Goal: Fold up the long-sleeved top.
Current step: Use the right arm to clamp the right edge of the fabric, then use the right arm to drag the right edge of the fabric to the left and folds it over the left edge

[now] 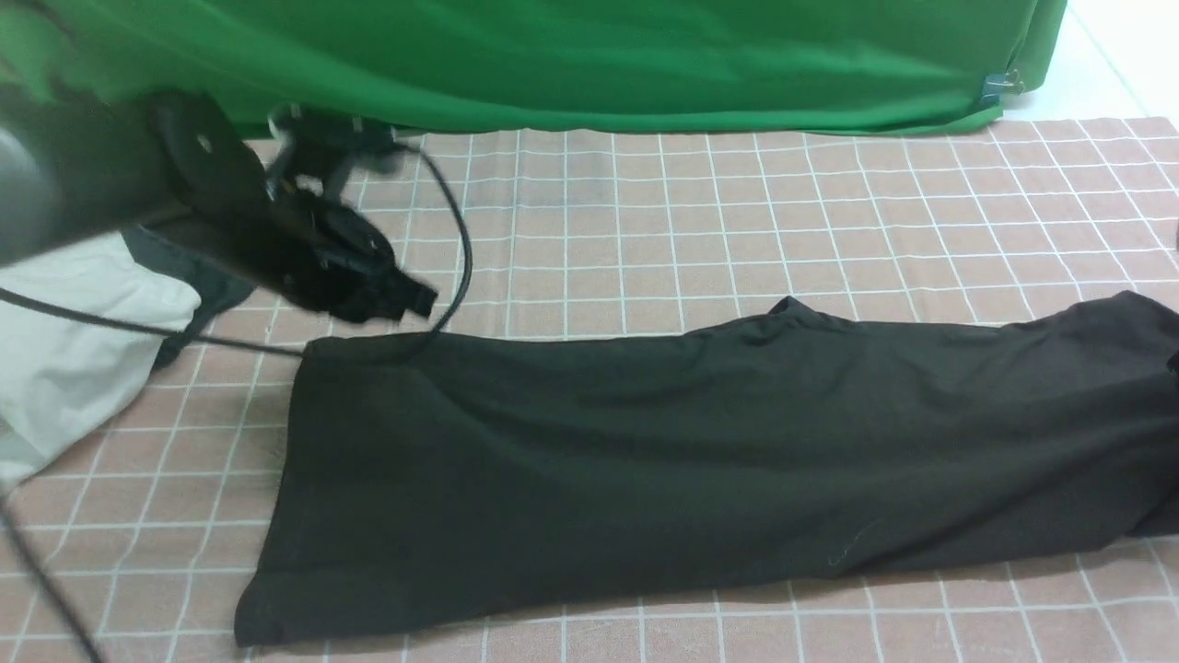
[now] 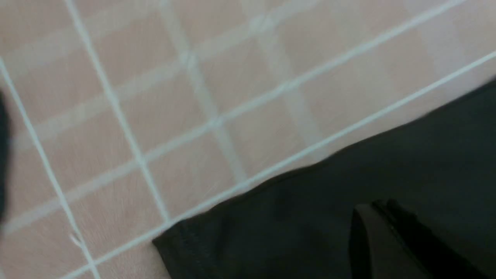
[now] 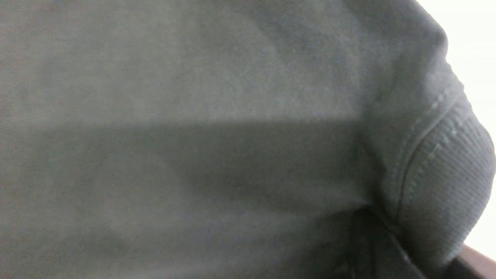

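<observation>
A green backdrop cloth hung across the top of the front view, its hem draped onto a pink tablecloth ruled with thin white grid lines. At the left edge a white cloth bundle lay in soft crumpled folds, with a smaller dark cloth just behind it. A black cable looped down from the arm and crossed the upper left corner of the garment.

The long-sleeved top lay spread across the lower middle and right of the front view, a long band of thin, matte charcoal fabric with shallow wrinkles and a small peak along its upper edge. Its right end ran out of frame.

The left gripper, blurred, hovered at centre left just above the top's upper left corner; its jaws were closed and held nothing. In the left wrist view the garment's edge lay over the grid.

The right gripper was out of the front view. Its wrist view was filled by grey-black fabric with a ribbed, stitched neckline; whether it grasped the cloth I could not tell.
</observation>
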You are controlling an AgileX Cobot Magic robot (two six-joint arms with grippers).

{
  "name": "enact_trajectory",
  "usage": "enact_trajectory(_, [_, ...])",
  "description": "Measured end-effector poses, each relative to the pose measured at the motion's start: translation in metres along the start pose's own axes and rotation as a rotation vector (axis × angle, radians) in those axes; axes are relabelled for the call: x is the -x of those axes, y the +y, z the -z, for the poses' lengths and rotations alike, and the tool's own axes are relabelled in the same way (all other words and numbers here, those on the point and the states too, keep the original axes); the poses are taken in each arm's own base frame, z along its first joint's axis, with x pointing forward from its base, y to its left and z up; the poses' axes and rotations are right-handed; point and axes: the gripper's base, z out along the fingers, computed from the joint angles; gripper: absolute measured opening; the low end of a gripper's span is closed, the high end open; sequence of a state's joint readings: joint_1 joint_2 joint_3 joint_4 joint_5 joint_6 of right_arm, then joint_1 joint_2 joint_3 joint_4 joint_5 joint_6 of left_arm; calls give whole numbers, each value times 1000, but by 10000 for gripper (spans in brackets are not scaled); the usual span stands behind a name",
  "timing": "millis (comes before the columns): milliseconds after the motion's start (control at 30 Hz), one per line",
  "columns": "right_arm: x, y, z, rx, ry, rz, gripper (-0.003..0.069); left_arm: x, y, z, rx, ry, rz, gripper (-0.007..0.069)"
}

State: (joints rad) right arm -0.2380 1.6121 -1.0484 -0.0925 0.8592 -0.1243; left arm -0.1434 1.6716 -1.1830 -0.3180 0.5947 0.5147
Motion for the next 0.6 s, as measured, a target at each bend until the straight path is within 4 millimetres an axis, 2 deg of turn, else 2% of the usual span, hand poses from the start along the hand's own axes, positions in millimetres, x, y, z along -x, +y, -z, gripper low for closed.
enact_trajectory(33, [-1,0,8,-4,-21,-2,71,4,-5,13,-1,-31,-11,17])
enact_trajectory(67, [-1,-1,11,-5,-27,-2,71,5,-6,16,-1,-39,-13,17])
enact_trajectory(100, [-3,-1,18,-9,-48,-5,71,9,-12,32,-2,-77,-25,17])
enact_trajectory(167, [-9,-1,46,-13,-124,-24,71,13,-29,70,-19,-147,-56,17])
enact_trajectory(300, [-19,4,78,38,-211,-67,71,5,-45,112,-36,-202,-90,17])
enact_trajectory(467, [-28,26,105,151,-291,-55,71,-25,-55,140,-30,-232,-91,17])
enact_trajectory(533, [-31,44,117,220,-331,-21,71,-42,-59,148,-34,-230,-77,17])
enact_trajectory(567, [-31,46,118,228,-333,-18,71,-46,-60,149,-35,-231,-76,17])
enact_trajectory(600, [-31,60,124,281,-350,8,71,-57,-63,155,-36,-235,-72,17])
